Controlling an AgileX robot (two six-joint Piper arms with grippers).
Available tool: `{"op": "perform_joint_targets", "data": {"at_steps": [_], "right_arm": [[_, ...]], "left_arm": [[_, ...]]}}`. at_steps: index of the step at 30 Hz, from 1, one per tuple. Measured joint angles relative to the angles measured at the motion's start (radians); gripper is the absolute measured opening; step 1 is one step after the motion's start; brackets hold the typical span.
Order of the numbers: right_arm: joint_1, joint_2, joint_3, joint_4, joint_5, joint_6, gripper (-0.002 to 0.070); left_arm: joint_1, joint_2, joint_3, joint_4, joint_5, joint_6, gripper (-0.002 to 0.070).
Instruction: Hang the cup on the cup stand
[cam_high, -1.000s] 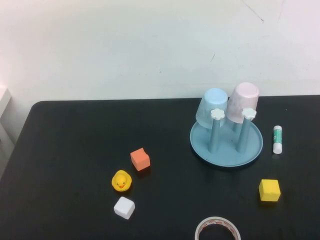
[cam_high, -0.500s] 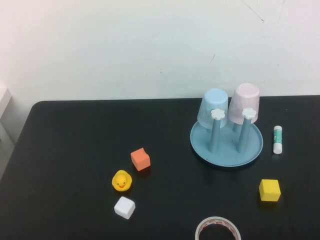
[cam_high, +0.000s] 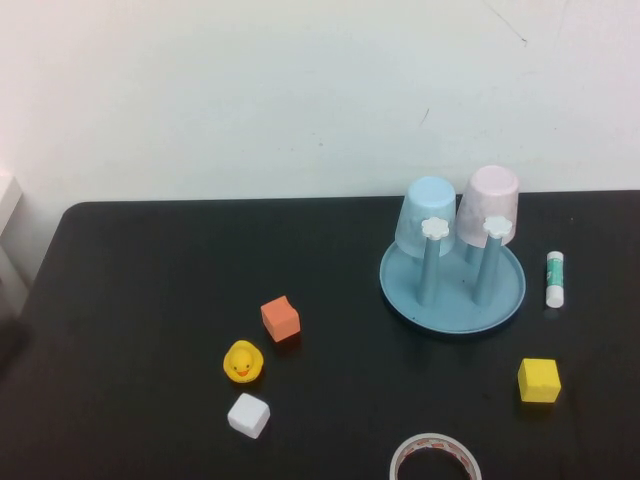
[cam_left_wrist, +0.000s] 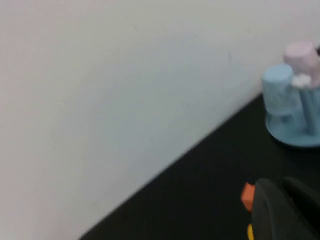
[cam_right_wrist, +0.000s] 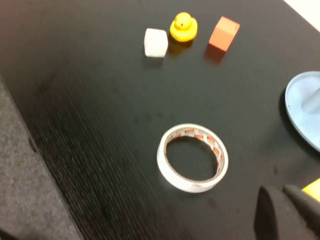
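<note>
The pale pink cup (cam_high: 489, 205) hangs upside down on a back peg of the light blue cup stand (cam_high: 452, 300), next to a light blue cup (cam_high: 426, 212) on the other back peg. The two front pegs with white flower caps (cam_high: 434, 228) are bare. The left wrist view shows the pink cup (cam_left_wrist: 302, 52) and the stand (cam_left_wrist: 292, 137) far off. My left gripper (cam_left_wrist: 280, 187) is shut and empty, well away from the stand. My right gripper (cam_right_wrist: 281, 192) is shut and empty above the table's front, well in front of the stand. Only my left gripper shows in the high view, as a dark blur at the left edge.
An orange cube (cam_high: 281, 318), a yellow duck (cam_high: 243, 361) and a white cube (cam_high: 248, 415) lie left of centre. A yellow cube (cam_high: 539, 380), a tape roll (cam_high: 434, 458) and a glue stick (cam_high: 555, 278) lie on the right. The wall stands behind the table.
A dark blur has appeared at the table's left edge in the high view. The cups, the stand and the small objects have not moved.
</note>
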Motion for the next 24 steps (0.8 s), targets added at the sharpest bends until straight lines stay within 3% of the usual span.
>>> {"op": "perform_joint_targets", "data": {"at_steps": [7,19,24], "right_arm": [[0.000,0.000,0.000,0.000,0.018,0.000,-0.0001],[0.000,0.000,0.000,0.000,0.022,0.000,-0.0001],[0.000,0.000,0.000,0.000,0.022,0.000,-0.0001]], "left_arm": [[0.000,-0.011,0.192,0.020,-0.047,0.002,0.0000],[0.000,-0.017,0.386,0.024,0.070,0.003,0.0000],[0.029,-0.127,0.452,0.028,0.125,-0.004,0.0000]]}}
